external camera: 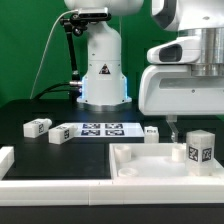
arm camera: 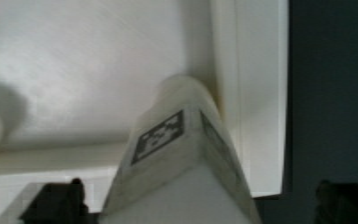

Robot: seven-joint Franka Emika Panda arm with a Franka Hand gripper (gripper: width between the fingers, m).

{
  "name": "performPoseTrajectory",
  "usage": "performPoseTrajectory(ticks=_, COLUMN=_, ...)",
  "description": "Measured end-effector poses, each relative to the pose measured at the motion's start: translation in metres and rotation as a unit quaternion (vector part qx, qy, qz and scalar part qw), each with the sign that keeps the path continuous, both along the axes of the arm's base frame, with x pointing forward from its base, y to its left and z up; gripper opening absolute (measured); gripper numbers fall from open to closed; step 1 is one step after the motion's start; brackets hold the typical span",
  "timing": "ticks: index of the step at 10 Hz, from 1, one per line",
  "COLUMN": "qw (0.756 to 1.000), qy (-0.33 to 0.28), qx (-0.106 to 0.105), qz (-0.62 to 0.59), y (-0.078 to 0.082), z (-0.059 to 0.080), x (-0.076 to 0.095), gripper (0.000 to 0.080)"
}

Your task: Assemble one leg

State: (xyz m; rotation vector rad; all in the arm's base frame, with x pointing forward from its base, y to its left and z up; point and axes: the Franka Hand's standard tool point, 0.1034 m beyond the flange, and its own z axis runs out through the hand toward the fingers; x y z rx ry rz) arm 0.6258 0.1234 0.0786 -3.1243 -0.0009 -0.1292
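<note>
One leg (external camera: 200,147), a small white block with a tag, stands upright in the corner of the large white tray-like piece (external camera: 140,168) at the exterior view's right. My gripper (external camera: 183,128) hangs just above and behind it. In the wrist view the same leg (arm camera: 167,140) rises between my two dark fingertips (arm camera: 60,200), with a gap showing on each side, so my gripper (arm camera: 197,205) is open around the leg without touching it.
Three more legs lie on the black table: two at the exterior view's left (external camera: 38,126) (external camera: 60,133) and one near the middle (external camera: 152,131). The marker board (external camera: 100,129) lies between them. The robot base (external camera: 102,70) stands behind. A white part (external camera: 5,160) sits at the left edge.
</note>
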Motion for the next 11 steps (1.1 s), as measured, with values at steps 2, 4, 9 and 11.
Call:
performPoseTrajectory(ticks=2, qw=0.996, qy=0.009, qx=-0.011, qz=0.089, y=0.0006, z=-0.0002, x=-0.0025, gripper=0.0649)
performPoseTrajectory(ticks=4, qw=0.988, qy=0.011, qx=-0.017, qz=0.153, y=-0.0002, z=-0.0001, x=-0.0028, gripper=0.0649)
performPoseTrajectory(ticks=9, qw=0.993, qy=0.011, qx=-0.012, qz=0.113, y=-0.0005, z=-0.0002, x=-0.0028, gripper=0.0291)
performPoseTrajectory(ticks=11, qw=0.999, qy=0.011, qx=0.003, qz=-0.031, y=-0.0021, z=-0.0005, x=-0.0023, gripper=0.0291)
